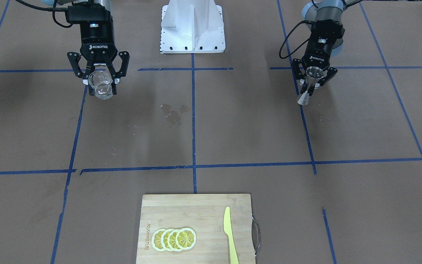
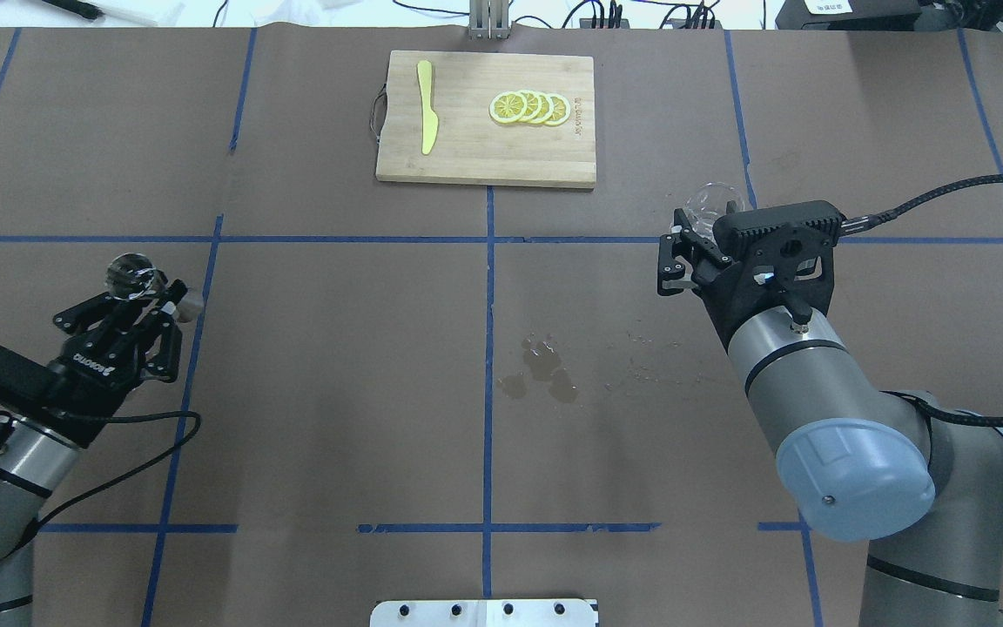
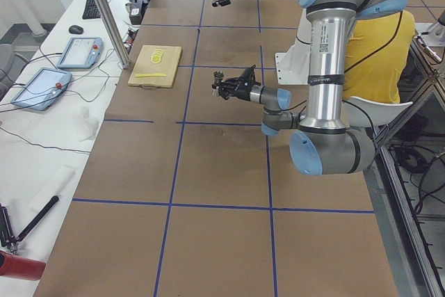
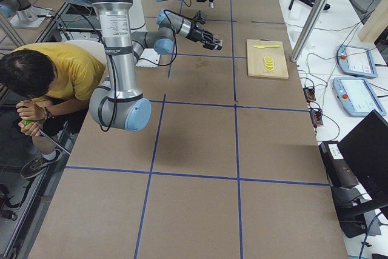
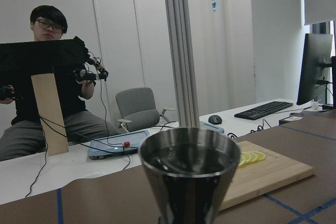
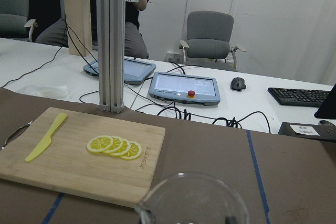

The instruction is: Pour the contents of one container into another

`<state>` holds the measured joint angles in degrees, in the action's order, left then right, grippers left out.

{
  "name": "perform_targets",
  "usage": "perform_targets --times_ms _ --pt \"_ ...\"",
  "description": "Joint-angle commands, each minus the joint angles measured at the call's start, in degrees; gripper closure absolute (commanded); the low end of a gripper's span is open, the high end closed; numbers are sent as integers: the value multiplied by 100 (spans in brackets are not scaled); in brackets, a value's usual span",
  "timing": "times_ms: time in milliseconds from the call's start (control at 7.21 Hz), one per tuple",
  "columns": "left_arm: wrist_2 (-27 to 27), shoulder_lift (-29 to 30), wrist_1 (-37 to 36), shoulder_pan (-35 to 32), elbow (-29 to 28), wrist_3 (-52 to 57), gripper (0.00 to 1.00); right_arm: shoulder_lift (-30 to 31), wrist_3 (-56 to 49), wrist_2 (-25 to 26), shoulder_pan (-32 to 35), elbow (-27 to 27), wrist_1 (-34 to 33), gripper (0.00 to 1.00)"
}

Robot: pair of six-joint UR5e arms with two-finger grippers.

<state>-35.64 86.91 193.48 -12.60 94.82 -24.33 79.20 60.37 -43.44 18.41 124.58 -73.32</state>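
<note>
Brown-papered worktop (image 1: 233, 128) with a blue tape grid, and the cutting board (image 1: 196, 211) sits way off at the operators' edge, so it's not in the way. Right gripper (image 1: 102, 83) has its fingers pinching the glass cup (image 2: 713, 202), held up off the paper. Left gripper (image 1: 312, 83) has its fingers clamped around the waist of the steel jigger (image 1: 303, 99), also in the air. They're well apart, so I'd bring both toward the middle first. Keep the jigger level, get the cup's lip right over that little mouth, then tip slowly. Small wet spots (image 1: 172, 113) sit mid-grid, so fresh drips there would be hard to notice.
</note>
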Motion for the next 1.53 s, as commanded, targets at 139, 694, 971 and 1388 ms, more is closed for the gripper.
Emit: perform_targets --times_ms 139,694,971,1388 --pt "440 -921 830 82 -733 -731 100 26 10 3 -4 -4 2 100" --pt "1067 -895 326 487 -1088 -1311 100 35 10 3 -13 -66 11 100" --pt "1165 -869 -178 618 -1150 -1808 100 26 10 3 -21 -66 11 100" --pt "1225 -860 5 987 -1159 -2845 100 26 10 3 -21 -48 11 100"
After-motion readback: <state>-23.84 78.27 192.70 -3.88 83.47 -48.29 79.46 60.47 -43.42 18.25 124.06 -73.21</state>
